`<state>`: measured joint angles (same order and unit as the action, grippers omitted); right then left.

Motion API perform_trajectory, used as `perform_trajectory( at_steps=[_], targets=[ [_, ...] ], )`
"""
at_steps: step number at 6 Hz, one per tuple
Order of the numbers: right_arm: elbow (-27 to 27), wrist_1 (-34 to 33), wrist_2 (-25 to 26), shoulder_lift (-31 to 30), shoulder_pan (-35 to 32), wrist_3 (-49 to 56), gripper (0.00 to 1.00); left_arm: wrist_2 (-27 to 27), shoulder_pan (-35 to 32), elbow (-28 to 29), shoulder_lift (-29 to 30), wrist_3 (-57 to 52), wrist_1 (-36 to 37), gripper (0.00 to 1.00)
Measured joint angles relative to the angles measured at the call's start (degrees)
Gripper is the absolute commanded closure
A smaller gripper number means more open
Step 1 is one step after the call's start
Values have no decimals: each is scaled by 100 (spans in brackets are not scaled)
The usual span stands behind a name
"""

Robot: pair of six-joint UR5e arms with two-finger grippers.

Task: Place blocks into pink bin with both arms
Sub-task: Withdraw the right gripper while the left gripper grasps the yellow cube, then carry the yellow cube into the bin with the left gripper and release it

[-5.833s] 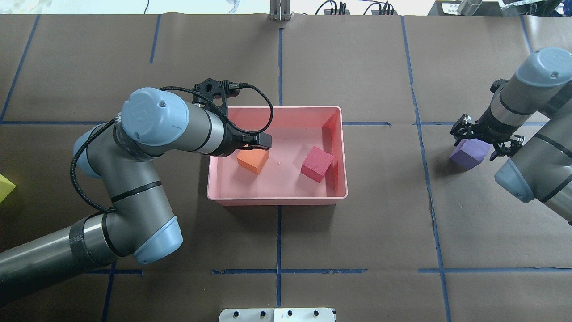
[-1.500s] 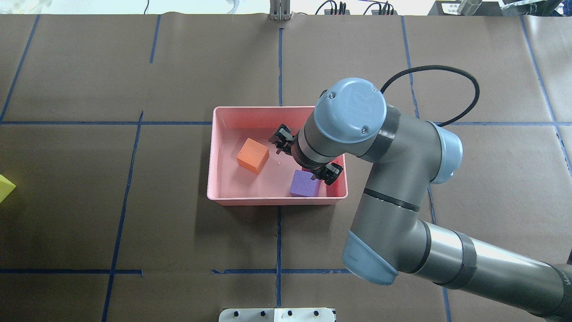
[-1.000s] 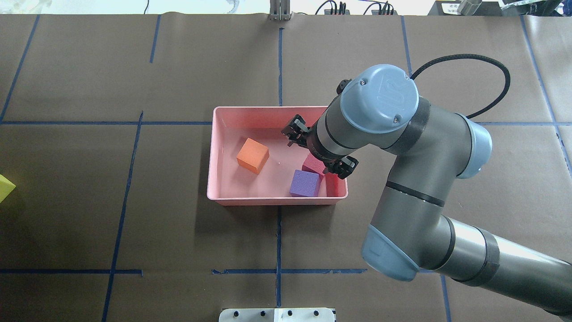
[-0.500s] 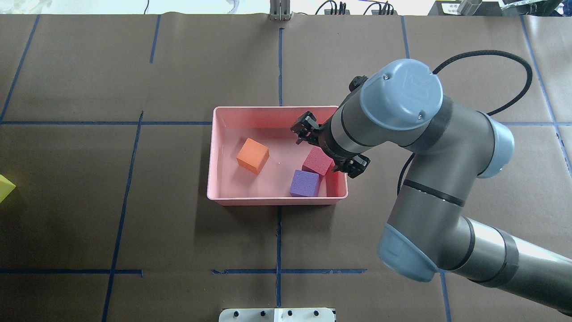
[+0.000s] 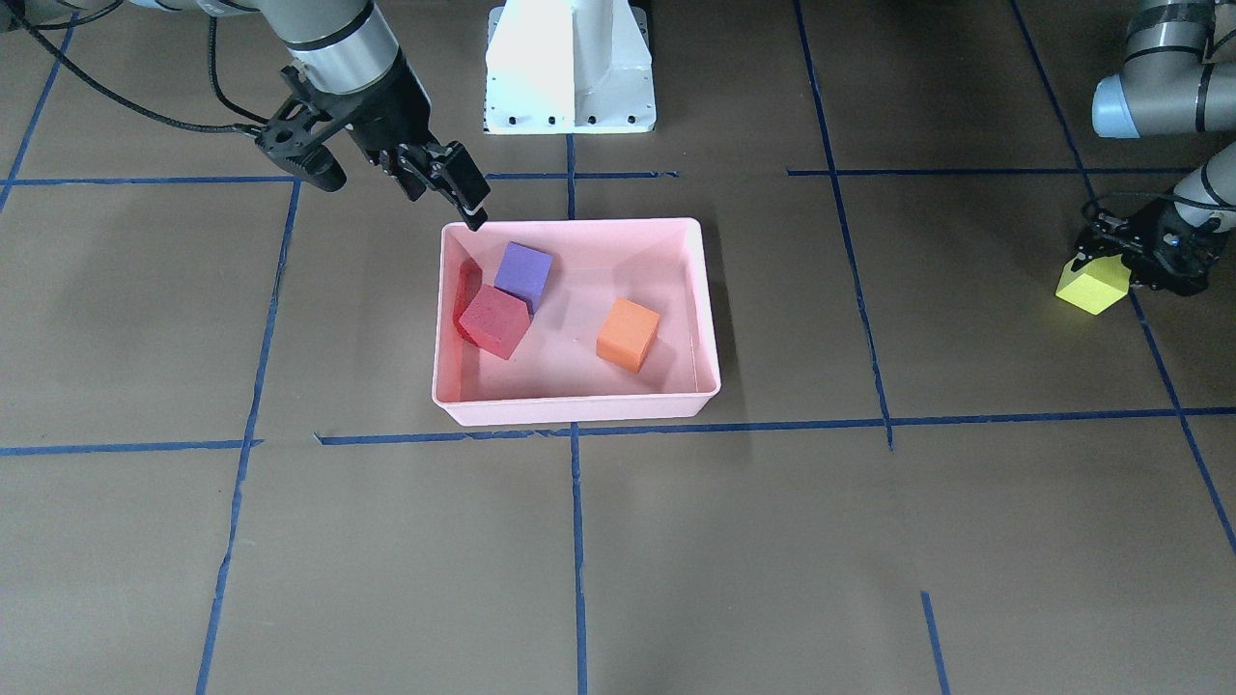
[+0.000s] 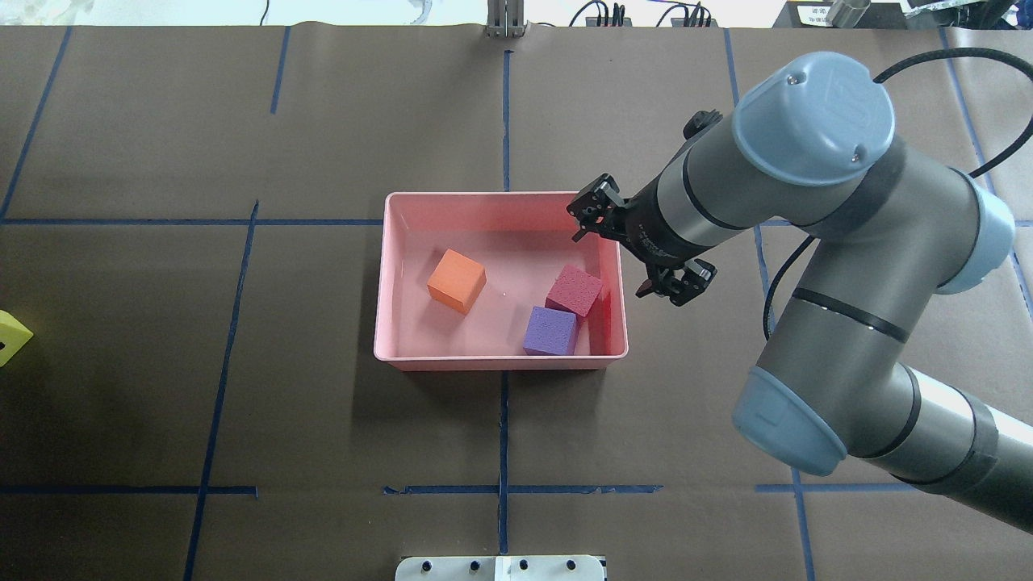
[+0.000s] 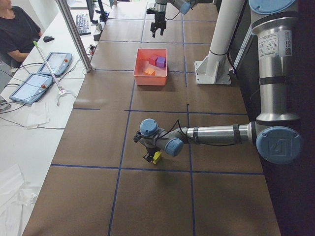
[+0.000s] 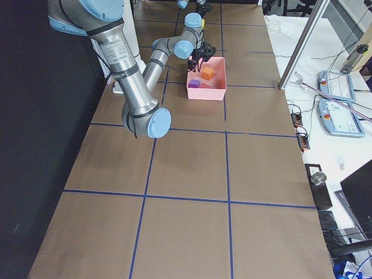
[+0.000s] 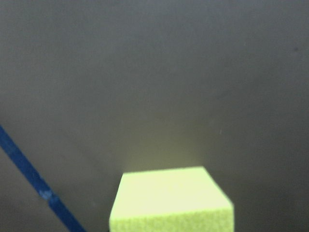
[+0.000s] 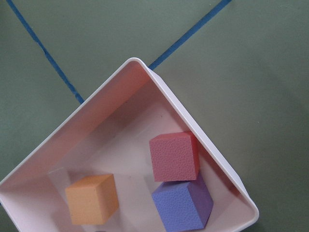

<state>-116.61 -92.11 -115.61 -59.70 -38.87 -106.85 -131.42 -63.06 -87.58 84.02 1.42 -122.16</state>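
Overhead, your right hand hangs open and empty at the 3 o'clock rim of the shallow light-pink plastic bin. Your left hand is at the yellow-green foam cube; its grip cannot be told.

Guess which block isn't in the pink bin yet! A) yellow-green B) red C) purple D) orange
A: the yellow-green block sits out on the table, while the orange block, purple block and red block lie inside the pink bin.
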Motion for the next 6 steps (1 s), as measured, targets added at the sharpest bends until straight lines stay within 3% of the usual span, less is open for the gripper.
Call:
perform_trajectory(
  at_steps=[2,4,6],
  targets=[
    [-317,0,-44,-478,-110,295,0,-654,129,-593,753,1623,27,100],
    [-589,0,-48,-939,-183,681,0,-872,991,-1388,2002,4388,54,100],
    [-626,0,-56,-1143,-262,820,0,-128,2043,-1418,3371,6422,77,98]
  ],
)
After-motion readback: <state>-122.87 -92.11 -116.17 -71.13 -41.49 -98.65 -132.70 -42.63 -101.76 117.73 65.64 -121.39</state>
